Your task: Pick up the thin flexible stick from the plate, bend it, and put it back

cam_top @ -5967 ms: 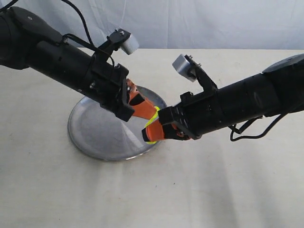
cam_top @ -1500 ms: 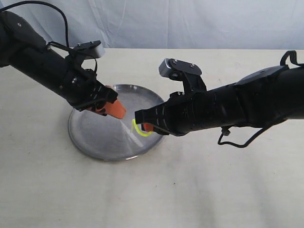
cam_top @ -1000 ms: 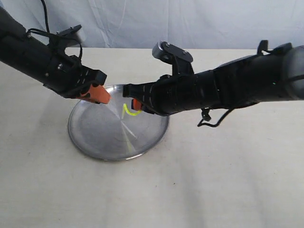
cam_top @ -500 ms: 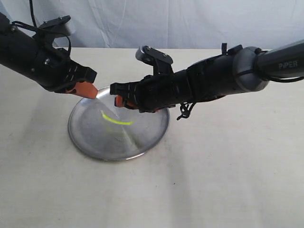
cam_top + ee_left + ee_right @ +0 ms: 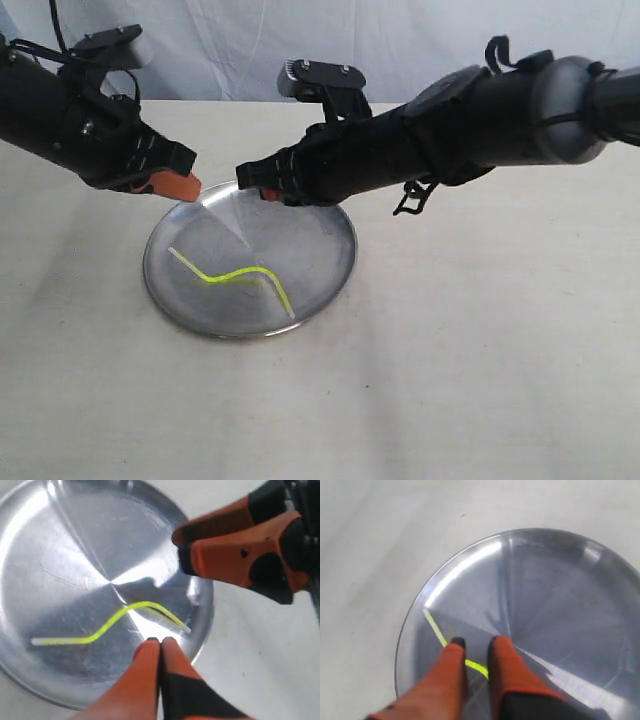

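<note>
The thin flexible stick (image 5: 235, 276) lies loose in the plate (image 5: 312, 248), bent into a wavy line with whitish ends. My left gripper (image 5: 182, 186) hovers over the plate's far left rim, orange fingers pressed shut on nothing. My right gripper (image 5: 262, 191) hangs above the plate's far edge, a little apart from the left one. In the left wrist view the shut gripper (image 5: 160, 641) is above the stick (image 5: 112, 622) and plate (image 5: 60, 555). In the right wrist view the gripper (image 5: 477, 642) stands slightly open and empty, the stick (image 5: 434, 626) on the plate (image 5: 560, 595) below.
The plate sits on a pale cloth-covered table (image 5: 450, 380). A white backdrop (image 5: 400, 40) closes the far side. Both black arms reach in over the plate's far half, and the right gripper (image 5: 235, 545) shows close by in the left wrist view.
The right gripper let go of the bent stick, which dropped and now lies flat in the plate. Both grippers have drawn back toward the plate's far edge.
</note>
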You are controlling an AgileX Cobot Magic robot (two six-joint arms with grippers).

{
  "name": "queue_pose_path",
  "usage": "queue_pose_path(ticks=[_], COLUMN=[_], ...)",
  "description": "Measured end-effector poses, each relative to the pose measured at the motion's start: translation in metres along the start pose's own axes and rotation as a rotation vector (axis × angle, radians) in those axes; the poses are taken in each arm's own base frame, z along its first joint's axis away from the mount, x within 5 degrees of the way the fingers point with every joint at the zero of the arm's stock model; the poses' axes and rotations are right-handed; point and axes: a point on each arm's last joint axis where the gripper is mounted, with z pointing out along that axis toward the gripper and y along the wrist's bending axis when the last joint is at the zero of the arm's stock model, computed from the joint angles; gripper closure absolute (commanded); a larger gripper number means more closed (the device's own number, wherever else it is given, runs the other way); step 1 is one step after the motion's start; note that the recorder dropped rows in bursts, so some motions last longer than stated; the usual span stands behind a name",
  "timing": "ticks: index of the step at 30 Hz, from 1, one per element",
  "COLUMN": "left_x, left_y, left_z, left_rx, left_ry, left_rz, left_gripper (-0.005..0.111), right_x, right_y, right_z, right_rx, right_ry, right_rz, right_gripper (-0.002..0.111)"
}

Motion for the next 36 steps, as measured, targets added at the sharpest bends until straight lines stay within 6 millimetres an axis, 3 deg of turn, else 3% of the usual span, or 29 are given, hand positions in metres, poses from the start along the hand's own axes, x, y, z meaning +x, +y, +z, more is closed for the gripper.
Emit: queue_pose_path(ticks=[5,10,19,28,36], left_x=[0.005,0.016,0.053,0.079,0.081], left_y=[-0.006,-0.017,-0.033,-0.035,-0.037], left_z=[-0.025,-0.062,-0.106,-0.106,-0.106], left_rx=[-0.102,-0.203,-0.281,-0.288,-0.275], left_ry=[-0.166,-0.383,-0.641,-0.650,-0.638], left_rz=[0.043,0.062,0.043,0.041,0.044], left_gripper=[0.107,0.107,0.107,0.107,0.107], right_x=[-0.005,-0.005,0.033,0.059,0.060], right_y=[0.010,0.014,0.020,0.036,0.044], right_z=[-0.029,-0.059,-0.132,-0.199,-0.218], right_rx=[0.027,0.094,0.144,0.091,0.064], right_ry=[0.065,0.109,-0.040,-0.179,-0.234], right_rz=[-0.111,-0.159,-0.152,-0.160,-0.163], right_gripper=[0.107,0.107,0.109,0.109,0.109])
